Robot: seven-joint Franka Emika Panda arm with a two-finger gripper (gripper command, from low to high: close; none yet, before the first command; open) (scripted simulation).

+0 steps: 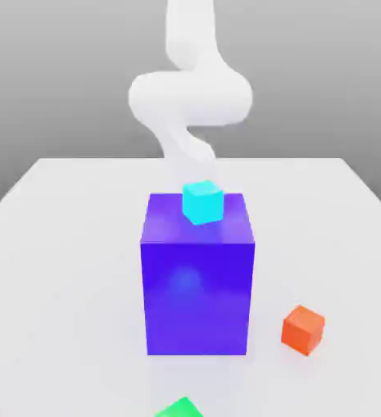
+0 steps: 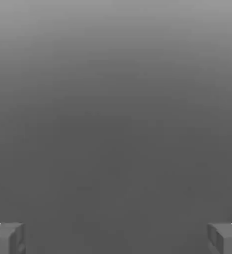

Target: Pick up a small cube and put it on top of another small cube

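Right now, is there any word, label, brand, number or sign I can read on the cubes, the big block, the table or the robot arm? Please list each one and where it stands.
None: no text, number or sign can be read anywhere.
The cyan cube, blue block, orange cube, green cube, white table and white arm all have plain, unmarked faces.

cyan cube (image 1: 202,201), blue block (image 1: 198,281), orange cube (image 1: 303,329), green cube (image 1: 180,408)
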